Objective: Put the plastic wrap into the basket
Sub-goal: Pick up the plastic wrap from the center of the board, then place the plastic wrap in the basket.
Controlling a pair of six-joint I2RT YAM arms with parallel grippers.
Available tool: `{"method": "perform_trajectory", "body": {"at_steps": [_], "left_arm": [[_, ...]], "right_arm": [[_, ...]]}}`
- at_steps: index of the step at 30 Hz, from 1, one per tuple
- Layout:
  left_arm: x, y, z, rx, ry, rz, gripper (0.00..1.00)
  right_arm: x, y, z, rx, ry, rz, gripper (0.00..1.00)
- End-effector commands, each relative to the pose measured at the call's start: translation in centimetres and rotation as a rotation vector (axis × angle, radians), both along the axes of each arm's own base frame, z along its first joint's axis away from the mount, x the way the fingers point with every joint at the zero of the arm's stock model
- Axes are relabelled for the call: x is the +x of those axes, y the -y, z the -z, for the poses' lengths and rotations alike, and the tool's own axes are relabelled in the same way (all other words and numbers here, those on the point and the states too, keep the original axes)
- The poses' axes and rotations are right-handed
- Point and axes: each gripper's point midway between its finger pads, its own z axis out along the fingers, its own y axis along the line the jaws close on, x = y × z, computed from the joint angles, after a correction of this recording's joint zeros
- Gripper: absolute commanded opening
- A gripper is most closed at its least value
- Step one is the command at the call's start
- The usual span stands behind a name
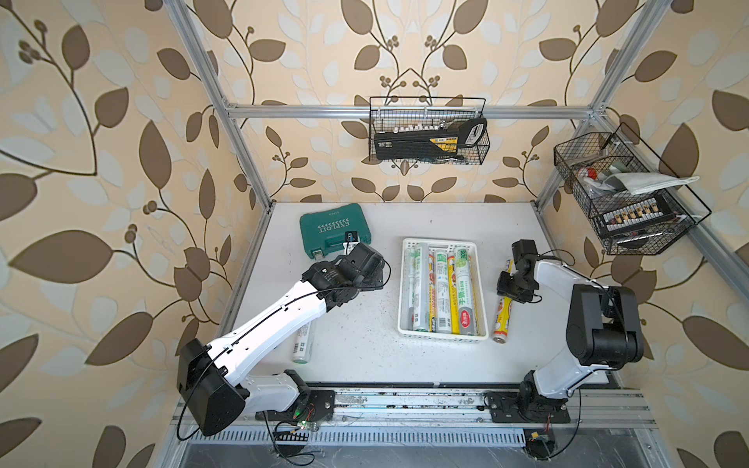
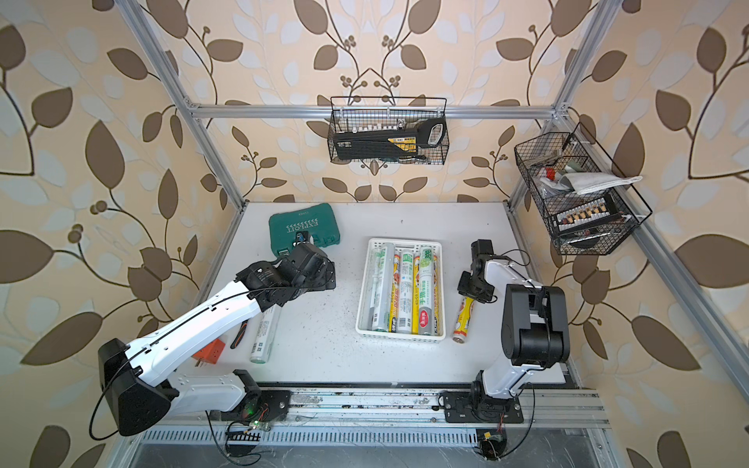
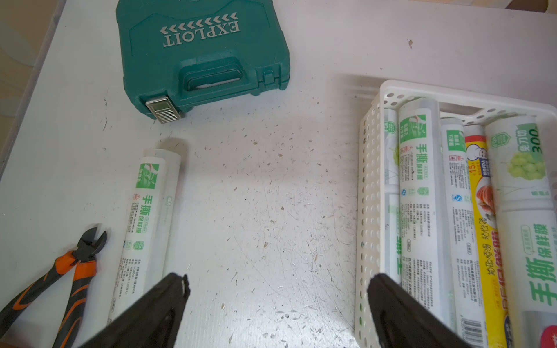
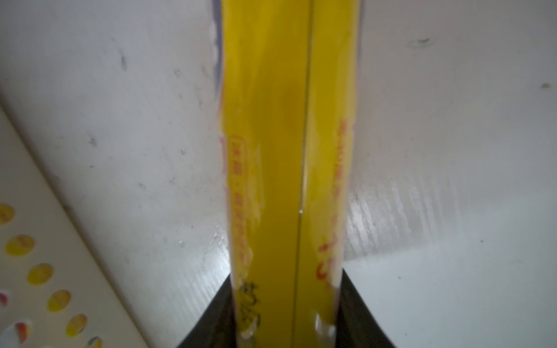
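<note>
The white perforated basket stands mid-table with several plastic wrap rolls lying lengthwise in it. A yellow-labelled roll lies on the table just right of the basket. My right gripper is down over its middle, fingers pressed on both sides. A silvery-white roll with green print lies at the left, partly under my left arm. My left gripper hangs open over bare table between that roll and the basket wall.
A green tool case lies at the back left. Orange-handled pliers rest left of the white roll. Two black wire baskets hang on the frame at the back and right.
</note>
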Motion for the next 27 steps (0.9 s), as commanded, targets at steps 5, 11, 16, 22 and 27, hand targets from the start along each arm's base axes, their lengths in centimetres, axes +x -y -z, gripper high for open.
{"method": "perform_trajectory", "body": {"at_steps": [5,11,16,22,27], "left_arm": [[0.2,-0.2,-0.4,-0.008,0.008,-0.005,0.99],[0.1,-0.3,-0.4,-0.011,0.007,-0.007,0.99],[0.1,-0.2,-0.4,-0.016,0.004,-0.006,0.99],[0.0,-0.3,-0.4,-0.018,0.003,-0.010,0.99],[-0.1,-0.5,-0.6,-0.018,0.007,-0.012,0.99]], "right_arm": [[0.7,-1.8,-5.5,0.009,0.072,-0.062,0.35],[1.0,-4.2,-10.0,0.067,0.165,-0.095,0.35],[1.4,-7.9,-13.7,0.187,0.267,-0.125,0.35],[1.6,-14.0,-16.8,0.254,0.339,-0.231,0.36],[1.4,-18.2,-17.2,0.267,0.341,-0.291,0.36]]}}
